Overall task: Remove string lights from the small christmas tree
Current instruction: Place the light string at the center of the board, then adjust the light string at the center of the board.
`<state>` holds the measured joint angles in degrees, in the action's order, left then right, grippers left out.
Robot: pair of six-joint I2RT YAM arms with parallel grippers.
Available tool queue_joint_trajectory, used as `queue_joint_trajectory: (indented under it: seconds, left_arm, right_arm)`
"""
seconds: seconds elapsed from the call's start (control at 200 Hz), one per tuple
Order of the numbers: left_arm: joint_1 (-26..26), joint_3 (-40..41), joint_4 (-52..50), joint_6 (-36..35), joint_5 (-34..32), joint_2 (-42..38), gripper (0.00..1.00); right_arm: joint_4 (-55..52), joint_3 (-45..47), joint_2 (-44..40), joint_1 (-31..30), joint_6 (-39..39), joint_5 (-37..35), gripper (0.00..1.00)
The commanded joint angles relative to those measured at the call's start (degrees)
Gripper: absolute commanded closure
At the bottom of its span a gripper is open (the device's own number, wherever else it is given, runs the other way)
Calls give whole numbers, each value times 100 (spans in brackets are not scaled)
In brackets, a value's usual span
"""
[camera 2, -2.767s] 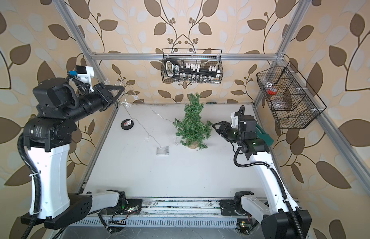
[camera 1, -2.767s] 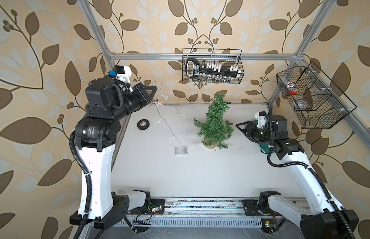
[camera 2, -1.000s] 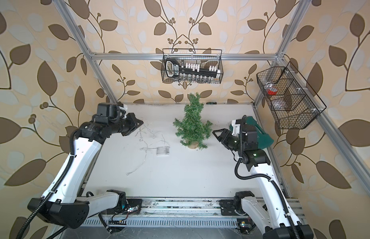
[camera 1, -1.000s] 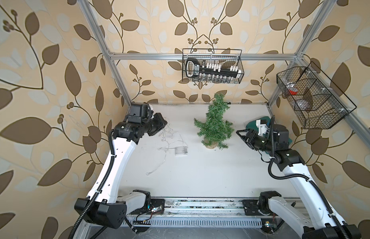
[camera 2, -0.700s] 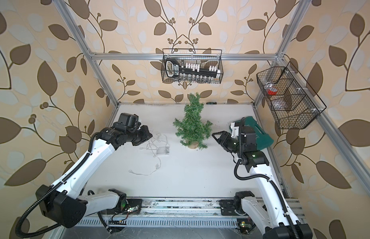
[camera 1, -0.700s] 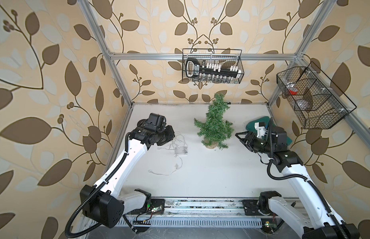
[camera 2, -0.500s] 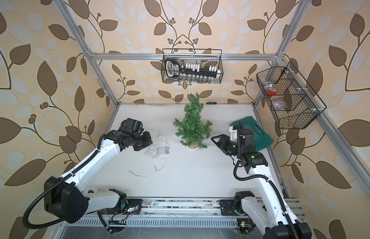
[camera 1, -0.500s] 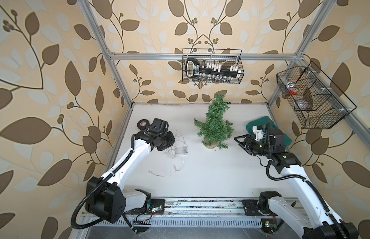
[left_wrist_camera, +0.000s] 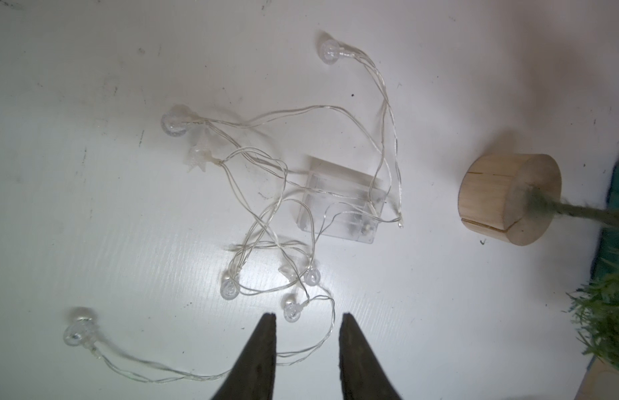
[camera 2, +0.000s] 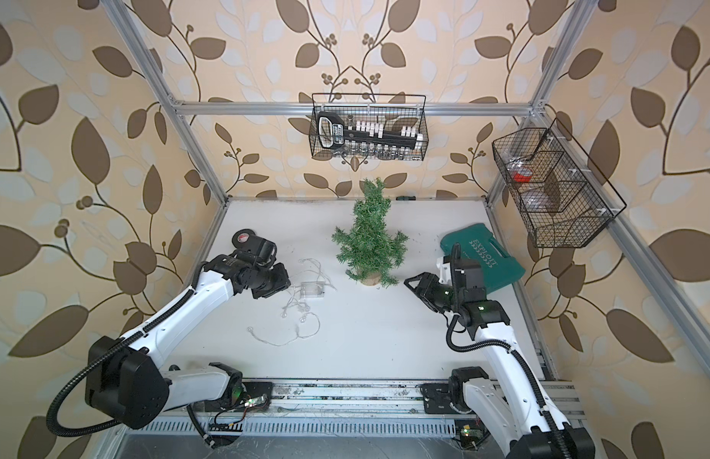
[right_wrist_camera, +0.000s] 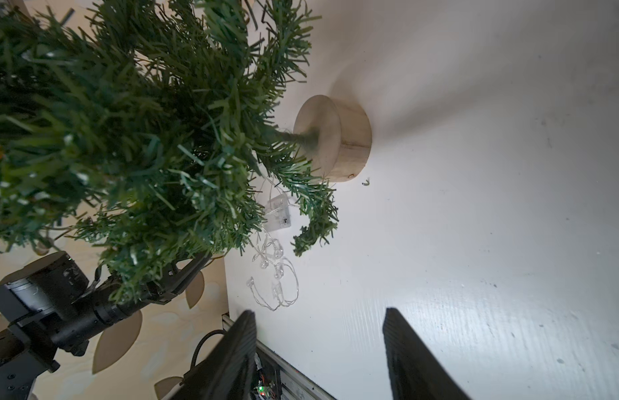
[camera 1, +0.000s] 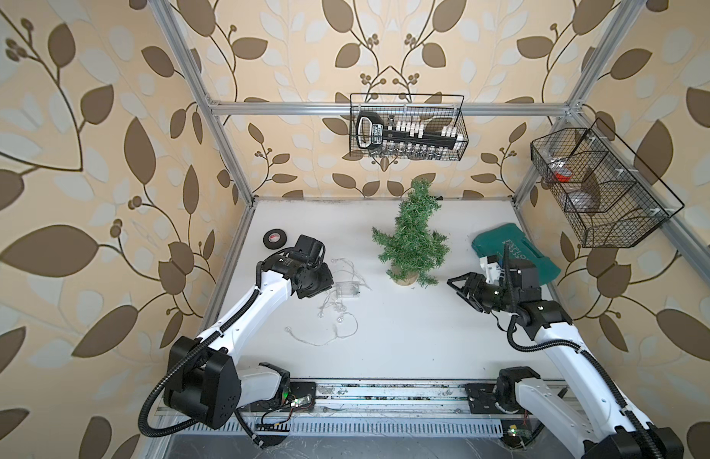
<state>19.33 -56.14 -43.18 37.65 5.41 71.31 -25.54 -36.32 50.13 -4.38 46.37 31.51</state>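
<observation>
Since the left arm [camera 1: 262, 300] swung down from up high and let go, the white table [camera 1: 405, 341] holds everything. The small christmas tree [camera 1: 411, 242] stands at the far middle, bare as far as I can tell through the needles (so the job looks done). The left gripper [left_wrist_camera: 307, 317] hangs low, jaws a little apart, pinching nothing. The right gripper [right_wrist_camera: 317, 310] waits right of the tree, jaws wide, empty. The string lights [left_wrist_camera: 229, 289] lie loose left of the tree, their clear battery box [camera 1: 346, 289] in the tangle.

Leaf wallpaper [camera 1: 87, 119]; white tabletop [camera 1: 425, 341]; alu frame [camera 1: 286, 108]
</observation>
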Motion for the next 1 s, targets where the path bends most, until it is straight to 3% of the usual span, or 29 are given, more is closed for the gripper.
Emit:
queue_joint_trajectory:
  seconds: [0.0, 0.135, 0.245, 0.405, 0.695, 0.995]
  left_arm:
    - [577, 150, 63, 217, -127, -504, 69]
    - [1879, 883, 985, 935, -253, -732, 69]
    - [2373, 1356, 1670, 1456, -498, -570, 69]
    - [2409, 1410, 2561, 1717, -732, 65, 69]
    - [2400, -87, 2673, 1535, -637, 2142, 69]
    - [2118, -162, 2885, 1562, -675, 2819, 71]
  right_arm:
    - [-95, 149, -31, -22, -178, -64, 42]
    - [-254, 390, -167, -26, -249, -101, 42]
    - [-329, 506, -231, -22, -292, -134, 41]
    - [-423, 538, -236, -27, -347, -102, 40]
    - [-434, 539, -274, -24, -330, -121, 40]
    - [-495, 476, -328, -21, -330, -92, 40]
